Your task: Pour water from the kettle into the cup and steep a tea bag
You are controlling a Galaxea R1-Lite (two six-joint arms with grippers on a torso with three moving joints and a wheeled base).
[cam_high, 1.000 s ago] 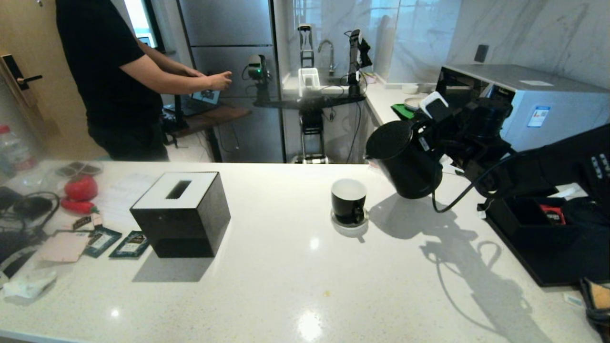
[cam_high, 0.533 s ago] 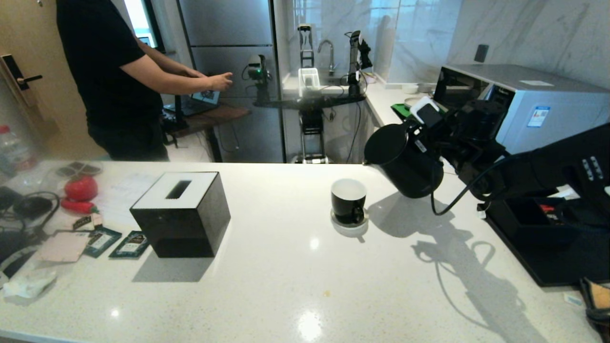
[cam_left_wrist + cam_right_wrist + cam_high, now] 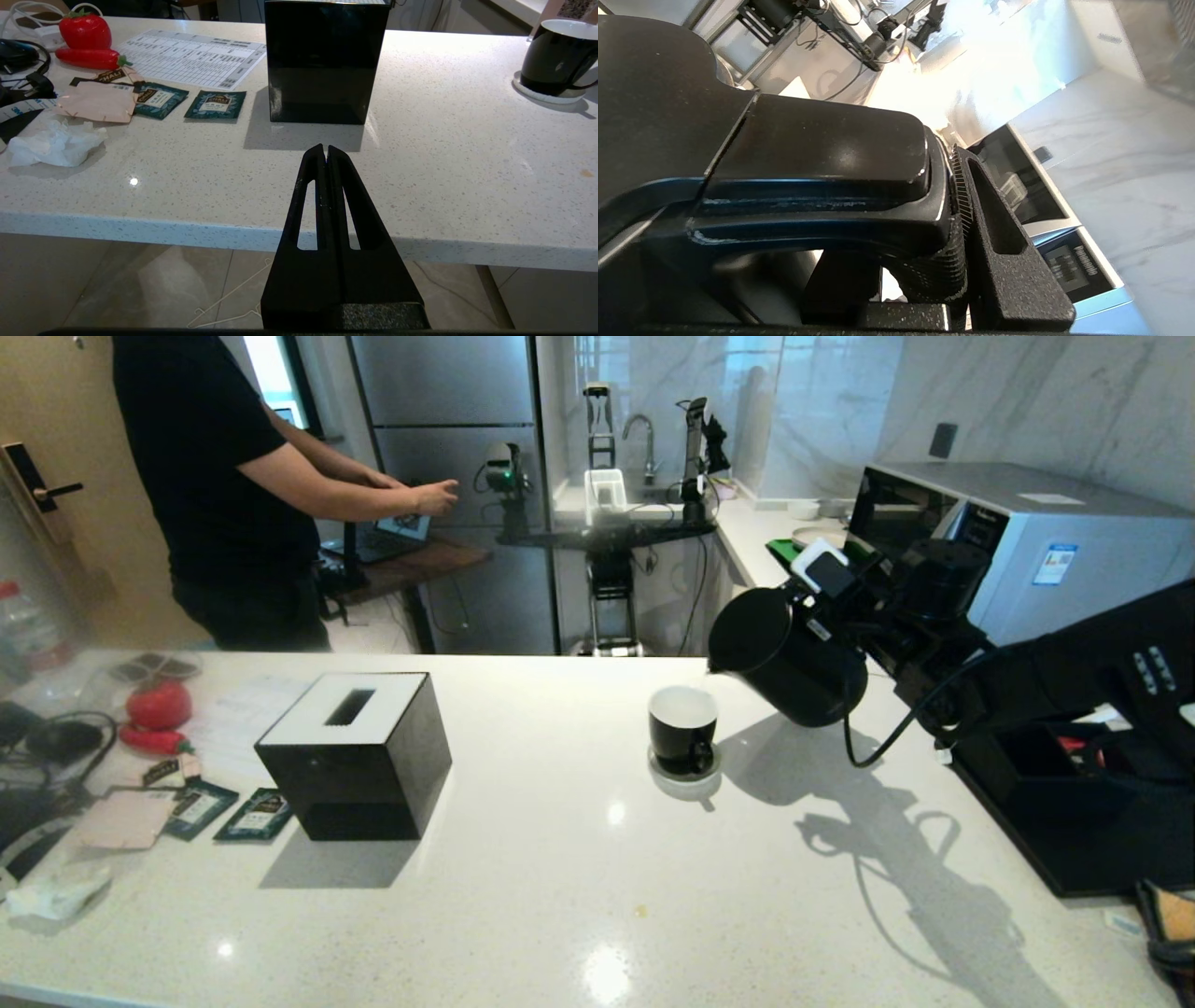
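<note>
The matte black kettle (image 3: pixel 792 658) hangs tilted above the counter, just right of the cup. Its spout points down-left, close over the cup's right rim. My right gripper (image 3: pixel 845 605) is shut on the kettle's handle (image 3: pixel 817 149); one ribbed finger (image 3: pixel 999 233) presses against it. The glossy black cup (image 3: pixel 683 728), white inside, stands on a small white saucer (image 3: pixel 689 782). No water shows. Teal tea bag packets (image 3: pixel 215 103) lie at the far left of the counter. My left gripper (image 3: pixel 326 150) is shut and empty, held above the counter's front edge.
A black cube tissue box (image 3: pixel 355 756) stands left of centre. Red toy fruit (image 3: pixel 159 705), cables and papers crowd the left end. A black tray (image 3: pixel 1055 840) and a microwave (image 3: pixel 1027 541) are at the right. A person (image 3: pixel 215 476) stands behind the counter, back left.
The right arm has carried the kettle left toward the cup and tipped it further, bringing the spout nearer the cup's rim. The left gripper's view gives no earlier frame.
</note>
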